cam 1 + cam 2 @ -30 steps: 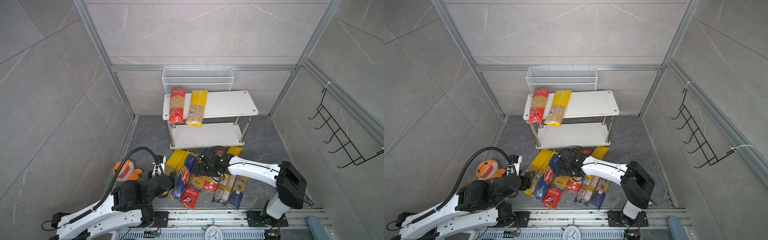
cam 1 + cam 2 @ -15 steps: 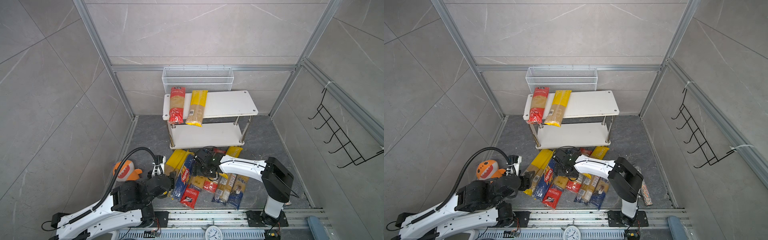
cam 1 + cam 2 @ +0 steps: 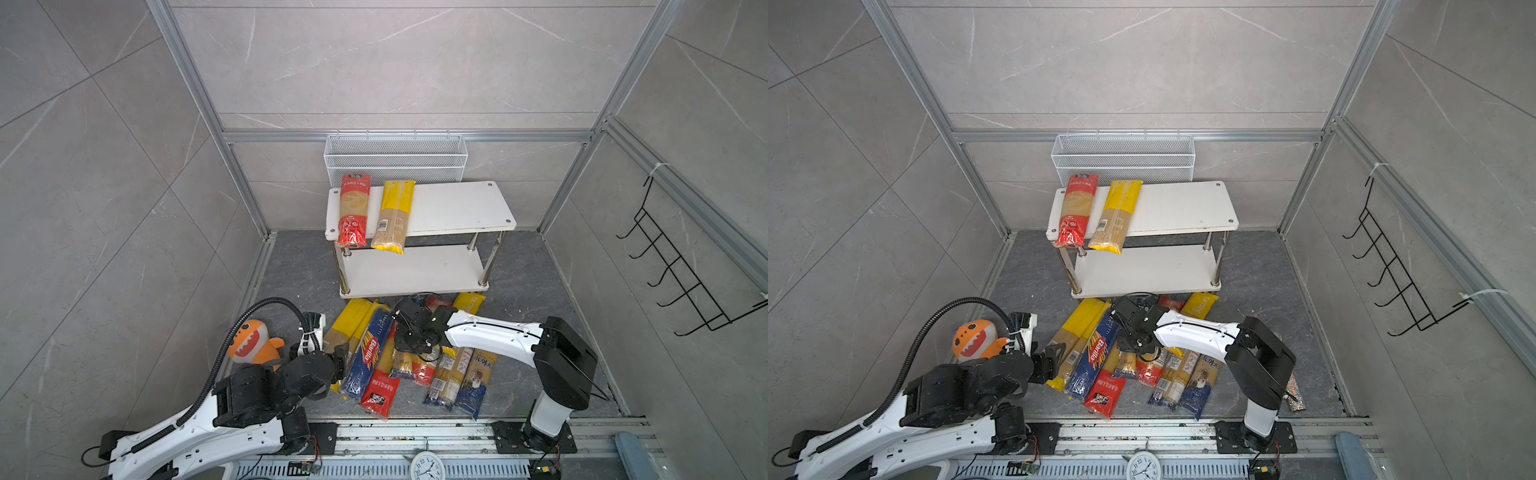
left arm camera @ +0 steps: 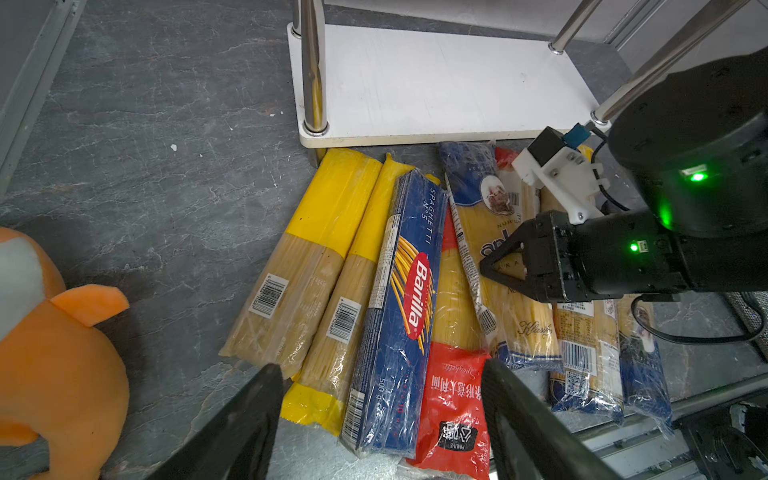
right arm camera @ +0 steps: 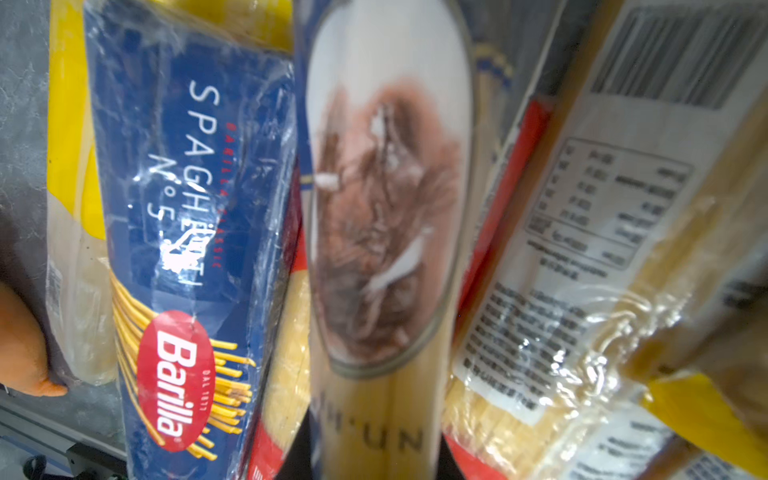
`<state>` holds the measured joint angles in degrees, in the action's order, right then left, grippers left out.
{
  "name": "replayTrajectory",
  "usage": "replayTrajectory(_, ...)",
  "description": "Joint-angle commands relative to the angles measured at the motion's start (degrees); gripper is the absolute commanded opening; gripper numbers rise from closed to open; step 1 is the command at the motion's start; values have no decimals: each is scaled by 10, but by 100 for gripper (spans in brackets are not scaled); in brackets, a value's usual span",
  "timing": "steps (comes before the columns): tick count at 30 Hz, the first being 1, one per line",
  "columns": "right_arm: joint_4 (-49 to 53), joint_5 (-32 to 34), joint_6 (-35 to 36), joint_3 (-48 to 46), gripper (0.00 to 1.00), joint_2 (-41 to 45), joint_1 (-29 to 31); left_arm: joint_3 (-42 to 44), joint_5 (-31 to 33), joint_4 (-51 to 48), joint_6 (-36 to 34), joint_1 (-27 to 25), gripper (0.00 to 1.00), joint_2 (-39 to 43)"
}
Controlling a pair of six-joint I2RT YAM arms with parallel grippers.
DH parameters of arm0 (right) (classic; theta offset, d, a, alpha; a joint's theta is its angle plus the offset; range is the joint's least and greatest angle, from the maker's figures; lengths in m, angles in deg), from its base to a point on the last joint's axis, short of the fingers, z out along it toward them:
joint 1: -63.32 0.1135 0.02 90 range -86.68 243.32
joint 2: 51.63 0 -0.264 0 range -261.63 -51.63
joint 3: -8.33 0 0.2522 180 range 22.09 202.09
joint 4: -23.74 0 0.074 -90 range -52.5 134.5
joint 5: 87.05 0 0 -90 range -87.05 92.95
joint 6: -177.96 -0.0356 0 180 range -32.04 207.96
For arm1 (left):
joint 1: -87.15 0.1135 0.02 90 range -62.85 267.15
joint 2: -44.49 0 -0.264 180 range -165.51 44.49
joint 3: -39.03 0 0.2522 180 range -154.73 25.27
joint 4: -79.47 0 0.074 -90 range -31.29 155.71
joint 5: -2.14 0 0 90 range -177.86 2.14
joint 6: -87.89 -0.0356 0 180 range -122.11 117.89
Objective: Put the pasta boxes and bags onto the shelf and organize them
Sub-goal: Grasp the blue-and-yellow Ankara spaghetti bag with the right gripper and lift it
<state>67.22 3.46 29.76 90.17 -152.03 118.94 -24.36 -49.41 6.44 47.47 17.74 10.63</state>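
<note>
While the left pincer (image 4: 380, 370) hovers spread by the Barilla spaghetti box (image 4: 409, 291), the right pincer (image 4: 488, 268) pinches a blue-ended spaghetti packet (image 4: 482, 187) in the pile (image 3: 399, 357) on the floor (image 3: 299, 266) beside the shelf (image 3: 449, 208).

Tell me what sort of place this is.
Probably a robot test cell staged as a pantry corner: grey panels in an aluminium frame, two robot arms mounted on a rail, and a white shelf with pasta packets piled on the floor before it.
</note>
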Motion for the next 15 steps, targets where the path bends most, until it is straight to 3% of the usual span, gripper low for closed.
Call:
replayTrajectory(1, -9, -16, 15, -40, 0, 27, 7, -8, 3, -11, 4, -2, 79, -8)
replayTrajectory(8, -14, -38, 28, -104, 0, 148, 7, -14, 6, 2, -6, -1, 84, 2)
replayTrajectory(12, 7, -46, 37, -132, 0, 222, 7, -33, 4, 3, -23, -1, 96, -17)
replayTrajectory(15, 14, -61, 41, -157, 0, 287, 9, -52, -3, 8, -34, -1, 100, -43)
